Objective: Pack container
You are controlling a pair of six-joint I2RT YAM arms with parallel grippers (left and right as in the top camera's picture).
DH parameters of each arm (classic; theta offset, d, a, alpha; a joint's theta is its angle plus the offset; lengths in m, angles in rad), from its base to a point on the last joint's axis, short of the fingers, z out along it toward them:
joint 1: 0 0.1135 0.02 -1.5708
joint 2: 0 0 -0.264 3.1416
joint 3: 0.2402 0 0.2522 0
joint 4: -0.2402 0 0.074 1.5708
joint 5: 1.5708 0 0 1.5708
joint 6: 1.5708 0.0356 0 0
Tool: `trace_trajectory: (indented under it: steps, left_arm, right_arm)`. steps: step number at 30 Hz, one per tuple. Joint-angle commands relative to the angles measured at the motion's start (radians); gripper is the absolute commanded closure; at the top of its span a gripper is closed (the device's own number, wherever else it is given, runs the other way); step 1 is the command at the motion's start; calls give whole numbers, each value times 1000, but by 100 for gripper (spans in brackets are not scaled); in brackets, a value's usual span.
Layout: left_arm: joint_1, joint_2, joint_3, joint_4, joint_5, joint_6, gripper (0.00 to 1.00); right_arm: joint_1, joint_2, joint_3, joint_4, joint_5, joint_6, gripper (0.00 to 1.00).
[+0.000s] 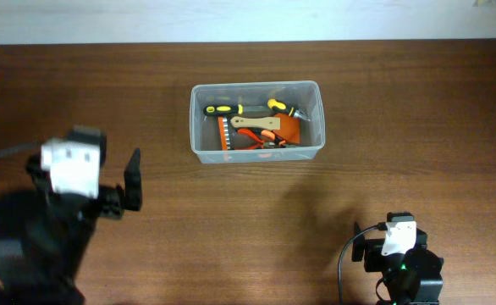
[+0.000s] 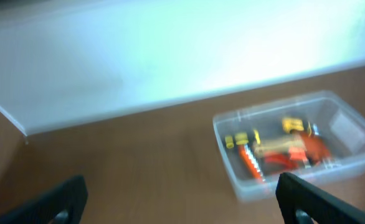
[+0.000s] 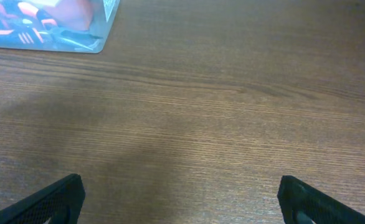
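Two pincers, the left gripper (image 2: 179,186) and the right gripper (image 3: 179,186), hung spread wide and empty above the near side of the table (image 1: 417,127). Toward its far edge sat the container (image 1: 195,127), a clear round-cornered rectangular bin, long axis left to right, holding yellow-handled screwdrivers (image 1: 221,109) and orange pliers (image 1: 261,135).

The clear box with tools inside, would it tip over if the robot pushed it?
Probably slides rather than tips: the container sits low and wide on the smooth table. It likely feels heavy for its size, with hand tools piled inside. They may shift.
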Motion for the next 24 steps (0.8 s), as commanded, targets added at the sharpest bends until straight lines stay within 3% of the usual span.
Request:
trace_trajectory:
  steps: [1, 11, 24]
  left_arm:
    - [-20, -140, -203, 130, 0, -8, 1]
    - [-26, -425, -666, 337, 0, -8, 1]
    - [-26, -613, -949, 396, 0, -8, 1]
  right_arm:
    - [-8, -12, -6, 2, 13, -6, 1]
    - [-8, -12, -6, 2, 13, -6, 1]
    - [-8, -12, -6, 2, 13, -6, 1]
